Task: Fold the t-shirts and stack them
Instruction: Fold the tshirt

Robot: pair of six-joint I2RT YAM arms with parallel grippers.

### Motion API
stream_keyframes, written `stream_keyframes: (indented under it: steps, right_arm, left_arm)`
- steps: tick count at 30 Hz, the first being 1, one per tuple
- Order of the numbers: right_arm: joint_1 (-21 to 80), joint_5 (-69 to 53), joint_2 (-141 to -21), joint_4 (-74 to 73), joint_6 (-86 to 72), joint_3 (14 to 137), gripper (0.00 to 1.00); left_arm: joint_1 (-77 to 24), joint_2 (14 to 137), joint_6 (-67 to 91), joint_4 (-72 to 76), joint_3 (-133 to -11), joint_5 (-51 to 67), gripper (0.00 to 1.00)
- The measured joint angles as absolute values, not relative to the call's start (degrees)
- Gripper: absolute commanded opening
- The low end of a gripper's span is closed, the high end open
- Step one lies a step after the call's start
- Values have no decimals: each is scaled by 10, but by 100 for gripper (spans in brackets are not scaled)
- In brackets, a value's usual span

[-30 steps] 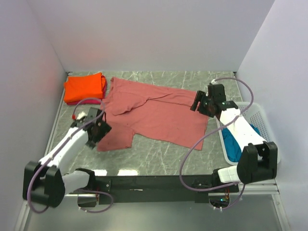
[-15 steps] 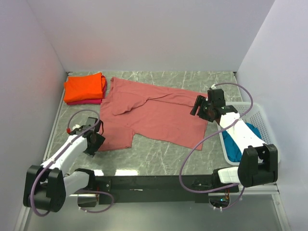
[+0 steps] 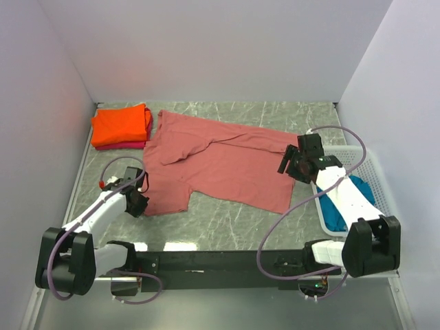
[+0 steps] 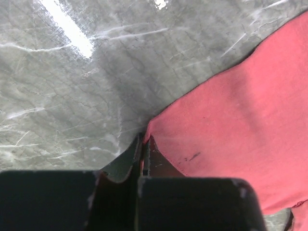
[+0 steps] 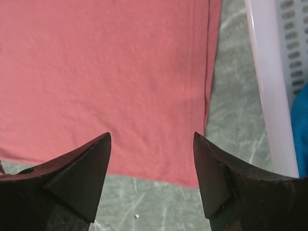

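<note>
Forearm low, left end effector pinches brick-red t-shirt.

A grey-green marbled tabletop lay beneath the left claw, with a bright white streak of reflected light on it near the claw's tips. Plain pale lavender walls rose beyond the table and to either side, evenly lit.

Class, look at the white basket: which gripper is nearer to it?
Right. The right gripper hangs open over the brick-red shirt at its edge beside the basket; the left gripper pinches that shirt's opposite corner, far away.
</note>
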State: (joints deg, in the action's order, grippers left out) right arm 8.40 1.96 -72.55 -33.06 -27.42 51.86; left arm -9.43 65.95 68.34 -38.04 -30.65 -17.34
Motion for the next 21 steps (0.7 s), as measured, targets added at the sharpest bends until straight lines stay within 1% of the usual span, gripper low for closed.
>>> stream_keyframes:
  steps: [3,8,11,15,19,21]
  right_arm:
    - [96,23,-703,-346,-277,502,74]
    - [187,32,-685,-382,-305,474,73]
    - [216,31,-671,-390,-332,442,73]
    - [221,37,-651,-408,-367,398,72]
    - [221,58,-647,-417,-401,372,72]
    - [221,69,-648,-415,-416,359,68]
  left_arm:
    - [-94,653,679,-379,-304,-171,1]
    - [-94,619,667,-384,-302,-164,1]
    - [-94,595,667,-397,-304,-161,1]
    - [-94,570,672,-431,-318,-159,1]
    - [-94,520,698,-468,-327,-148,1]
    - [-94,497,712,-482,-327,-142,1]
